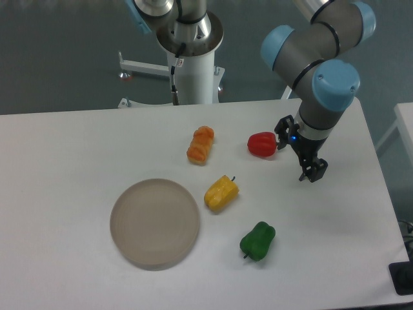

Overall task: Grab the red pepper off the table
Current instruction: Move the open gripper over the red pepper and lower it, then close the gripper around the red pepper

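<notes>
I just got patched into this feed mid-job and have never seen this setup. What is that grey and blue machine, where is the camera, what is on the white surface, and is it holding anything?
The machine is a jointed robot arm with a two-finger gripper at its tip. One fixed camera looks down at the table from the front and above.

On the table lie four peppers: the red pepper, an orange pepper, a yellow pepper and a green pepper. There is also an empty round beige plate.

The gripper sits just right of the red pepper, apparently holding nothing. From this angle I cannot tell how far its fingers are spread.
</notes>
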